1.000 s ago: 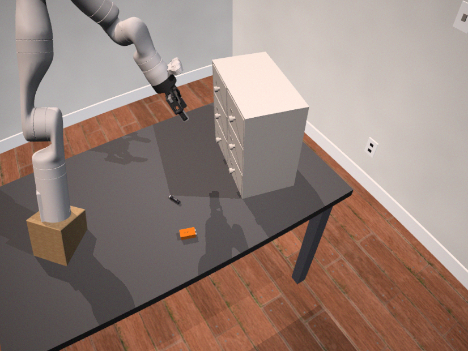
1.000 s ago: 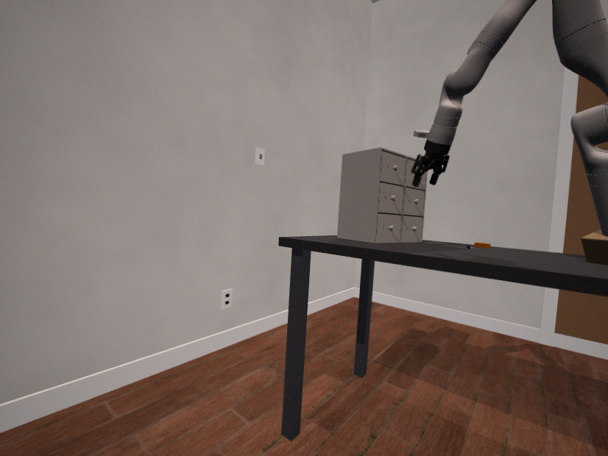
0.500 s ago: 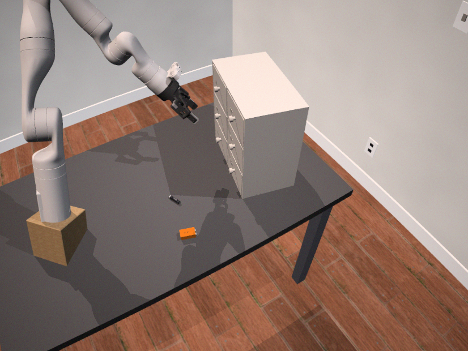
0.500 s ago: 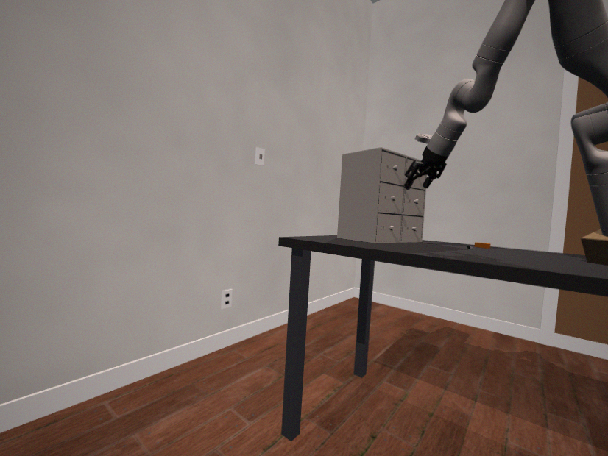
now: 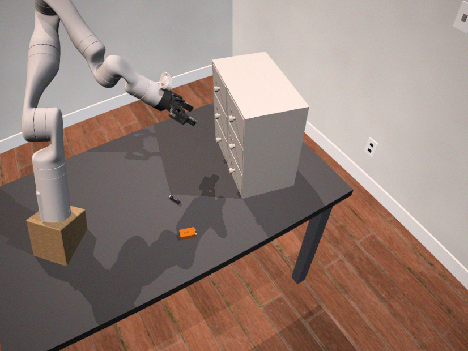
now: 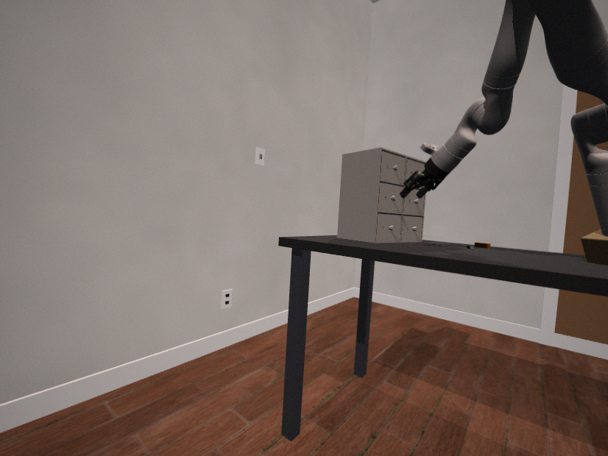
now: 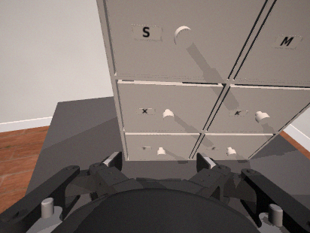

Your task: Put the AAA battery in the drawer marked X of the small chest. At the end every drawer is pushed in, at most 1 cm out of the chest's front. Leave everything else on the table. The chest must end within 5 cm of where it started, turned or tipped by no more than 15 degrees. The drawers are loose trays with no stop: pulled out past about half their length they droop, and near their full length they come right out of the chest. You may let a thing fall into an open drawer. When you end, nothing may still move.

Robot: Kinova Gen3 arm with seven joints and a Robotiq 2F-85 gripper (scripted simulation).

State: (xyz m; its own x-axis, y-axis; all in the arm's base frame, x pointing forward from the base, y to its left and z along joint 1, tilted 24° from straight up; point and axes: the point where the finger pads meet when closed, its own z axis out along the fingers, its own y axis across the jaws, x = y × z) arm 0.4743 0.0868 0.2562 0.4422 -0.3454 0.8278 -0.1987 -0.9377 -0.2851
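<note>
With your black two-finger gripper (image 5: 195,115) (image 6: 411,195) (image 7: 159,160) spread wide and empty before the off-white chest (image 5: 275,150) (image 6: 359,196) (image 7: 169,90), you seem to be lining up on drawer X's pale round knob (image 7: 168,114), middle row, so lower and square up, leaving the small dark cylindrical AAA battery (image 5: 174,200) on the table.

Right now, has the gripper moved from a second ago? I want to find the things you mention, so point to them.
Yes. Against the chest (image 5: 272,150) (image 6: 358,196) (image 7: 150,56) in the exterior view, the gripper (image 5: 192,115) (image 6: 412,194) (image 7: 159,160) has shifted down and to the picture's left.
</note>
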